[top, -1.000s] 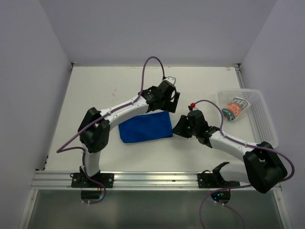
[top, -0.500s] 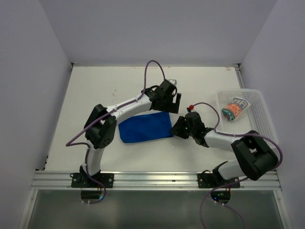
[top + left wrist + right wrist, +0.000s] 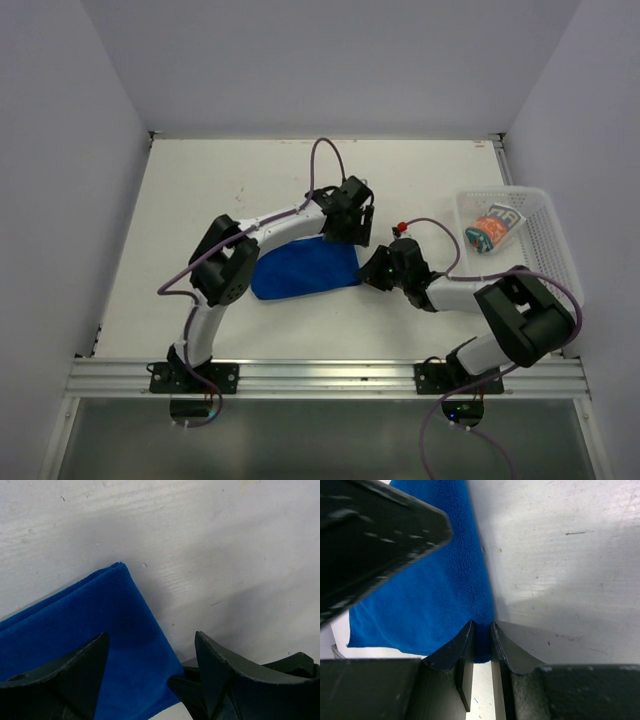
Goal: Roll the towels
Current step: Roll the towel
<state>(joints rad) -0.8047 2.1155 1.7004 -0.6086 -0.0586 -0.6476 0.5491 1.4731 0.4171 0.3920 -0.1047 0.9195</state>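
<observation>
blue towel (image 3: 300,268): flat, mid-surface (image 3: 200,190); light, limp, will sag; best taken at its right-edge corners
right hand (image 3: 481,630): narrow, pinching the right edge by the near corner
left hand (image 3: 150,640): wide, over the far right corner
patterned towel (image 3: 492,230): looks rolled, in mesh basket (image 3: 545,255), well apart
in the way: hands close together, may clash
</observation>
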